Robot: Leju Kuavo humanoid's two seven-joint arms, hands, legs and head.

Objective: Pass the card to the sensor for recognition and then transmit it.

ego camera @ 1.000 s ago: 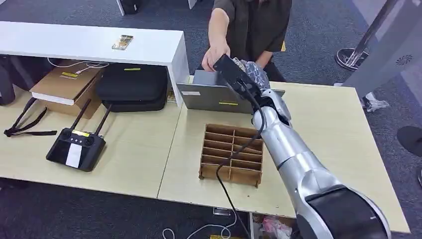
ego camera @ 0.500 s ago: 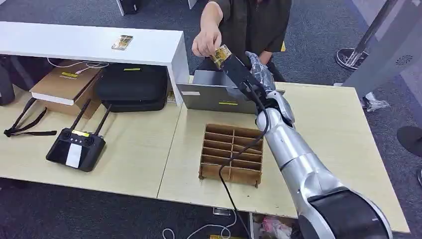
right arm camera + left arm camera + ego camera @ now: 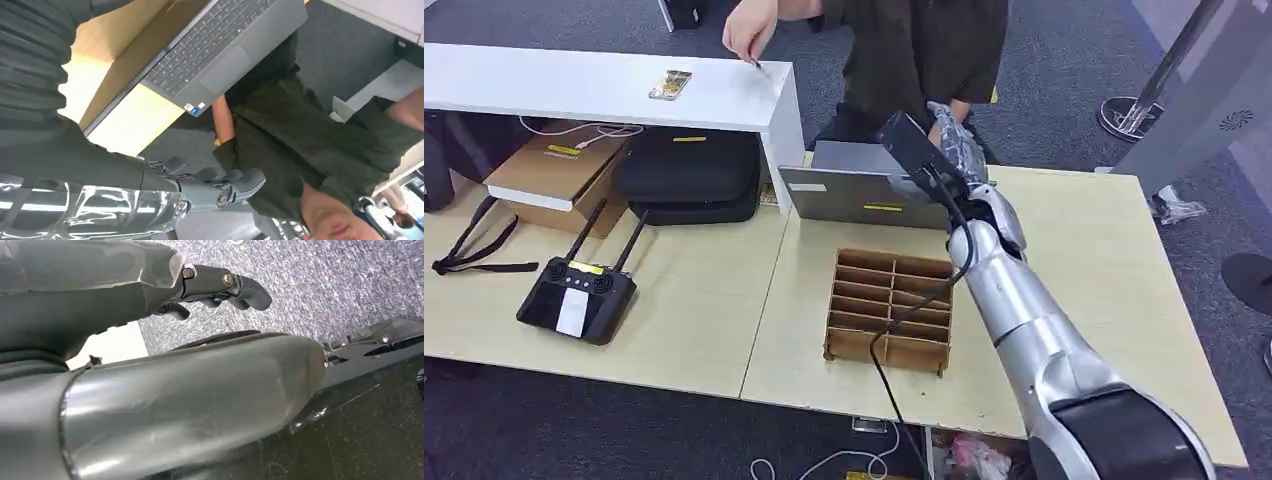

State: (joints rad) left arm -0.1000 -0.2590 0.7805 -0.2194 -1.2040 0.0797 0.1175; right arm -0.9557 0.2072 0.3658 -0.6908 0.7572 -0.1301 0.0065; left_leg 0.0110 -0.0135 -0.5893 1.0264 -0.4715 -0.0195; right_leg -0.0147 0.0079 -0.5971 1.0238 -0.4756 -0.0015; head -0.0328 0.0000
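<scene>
My right hand (image 3: 951, 136) is stretched out past the grey laptop (image 3: 856, 190) toward a person (image 3: 924, 50) sitting behind the table. It holds nothing, and in the right wrist view its fingers (image 3: 220, 186) lie loosely apart in front of the person's dark shirt. The person's hand (image 3: 749, 30) is over the white shelf (image 3: 574, 95) at the back left, pinching a small thin thing against the shelf's right end; it is too small to tell whether it is the card. A gold patterned card (image 3: 670, 84) lies flat on that shelf. My left hand (image 3: 220, 287) hangs empty over grey carpet.
A wooden divided box (image 3: 890, 308) stands on the table in front of the laptop. A black remote controller (image 3: 576, 297) lies at the left. Under the shelf sit a cardboard box (image 3: 554, 170) and a black case (image 3: 689, 170). A black cable (image 3: 894, 320) trails along my right arm.
The person took the gold card from my right hand and swung their hand left to the white shelf. My right hand, empty now, has drifted slightly right.
</scene>
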